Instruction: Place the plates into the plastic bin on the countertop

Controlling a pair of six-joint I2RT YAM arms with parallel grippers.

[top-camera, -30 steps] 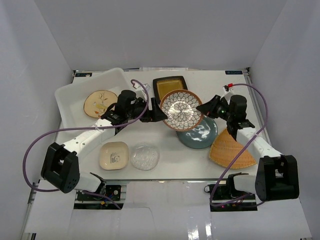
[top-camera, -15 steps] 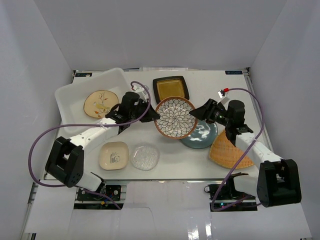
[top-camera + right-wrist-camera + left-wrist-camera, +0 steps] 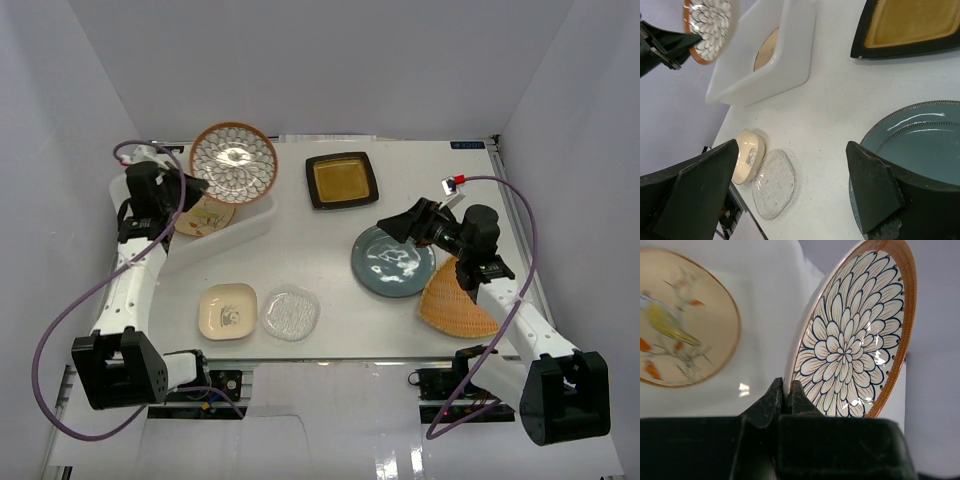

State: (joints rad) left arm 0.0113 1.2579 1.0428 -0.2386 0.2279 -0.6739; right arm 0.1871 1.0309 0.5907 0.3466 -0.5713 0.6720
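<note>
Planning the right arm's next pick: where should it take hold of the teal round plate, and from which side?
Probably the far rim, nearest the open right hand. The teal plate lies flat, so only its raised edge offers a pinch, one finger above, one beneath. Its near-right edge meets the orange woven plate, so come in low from the far side.

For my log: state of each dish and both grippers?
Petal-patterned plate: gripped, tilted, raised
Floral plate: in bin
Amber square plate: on countertop
Teal plate: on countertop
Woven plate: on countertop
Cream dish: on countertop
Glass dish: on countertop
Left gripper: jaws shut
Right gripper: jaws open
</note>
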